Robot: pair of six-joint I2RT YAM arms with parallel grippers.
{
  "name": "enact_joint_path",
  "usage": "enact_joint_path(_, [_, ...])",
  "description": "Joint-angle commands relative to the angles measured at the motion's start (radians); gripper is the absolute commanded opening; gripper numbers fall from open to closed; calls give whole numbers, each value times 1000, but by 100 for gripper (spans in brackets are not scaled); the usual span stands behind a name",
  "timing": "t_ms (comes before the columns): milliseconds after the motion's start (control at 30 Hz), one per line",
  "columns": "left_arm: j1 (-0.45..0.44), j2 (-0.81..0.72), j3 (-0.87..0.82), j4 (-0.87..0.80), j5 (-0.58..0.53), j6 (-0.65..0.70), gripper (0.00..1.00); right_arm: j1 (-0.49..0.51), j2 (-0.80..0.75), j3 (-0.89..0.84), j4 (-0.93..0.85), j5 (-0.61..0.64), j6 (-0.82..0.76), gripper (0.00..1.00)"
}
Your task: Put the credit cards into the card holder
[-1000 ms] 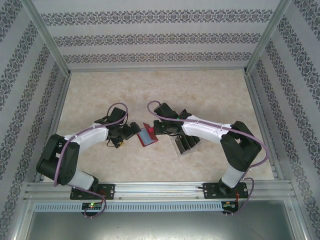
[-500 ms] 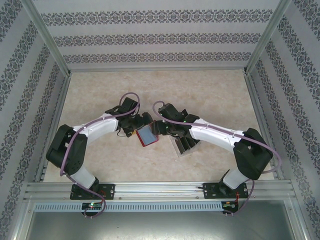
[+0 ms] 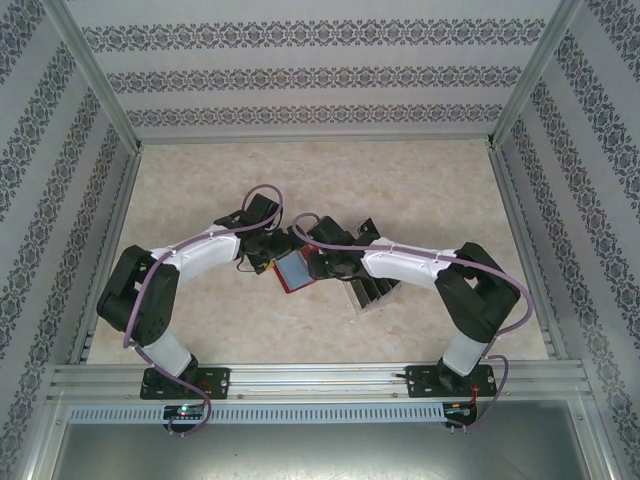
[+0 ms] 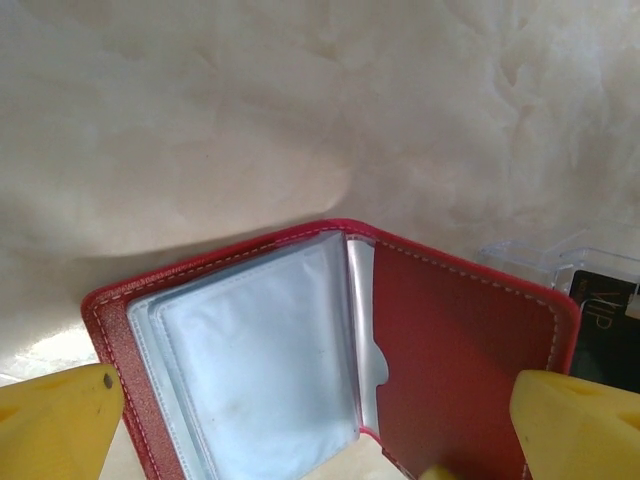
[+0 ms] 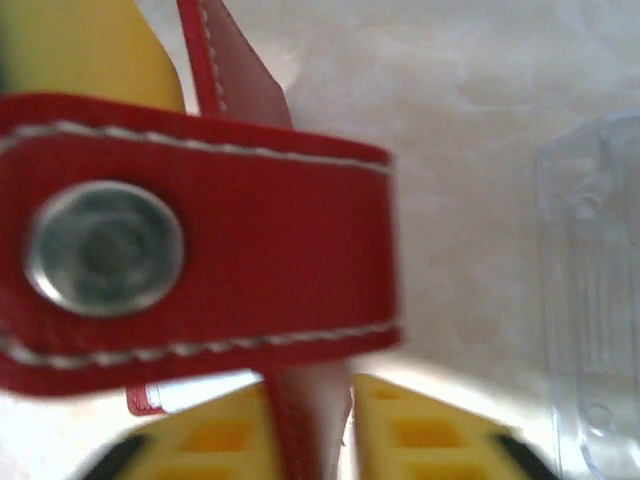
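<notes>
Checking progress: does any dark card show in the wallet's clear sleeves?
No, the card holder lies open with pale, empty-looking sleeves.

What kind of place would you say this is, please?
Probably a robot test cell, not a home: an aluminium frame boxes in a marble-look table, patterned panels form the walls, and a left arm and right arm are bolted to a rail at the near edge.

Open red card holder (image 4: 465, 345), dark credit card (image 4: 605, 335) just beside

Beige marbled table (image 3: 400, 190) w/ clear plastic tray (image 3: 370, 298) lying right of centre.
</notes>
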Motion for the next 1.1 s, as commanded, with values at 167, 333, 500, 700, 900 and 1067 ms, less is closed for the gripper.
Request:
enact_joint_path(167, [137,-117,-16,-99,-63,67,100,-1,-26,-13,20,-20,52,0])
enact_joint_path(333, [196,-214,-111,-50,10,96,100,20,-71,-76,98,-64,179,0])
enact_joint_path(500, [195,-261,-195,40,112,96,100,60,-78,-99,174,-84,283,0])
enact_joint_path(700, [162,-275,-244,136,167,77,100,80,-24,-118,264,-101,375,0])
enact_joint_path(900, [130,-223,-243,184,171,63,100,85,-3,-158,294,-86,413,0])
enact_joint_path(1067, [111,-175,-245,223,158,45,100,85,1,-200,303,-70,418,0])
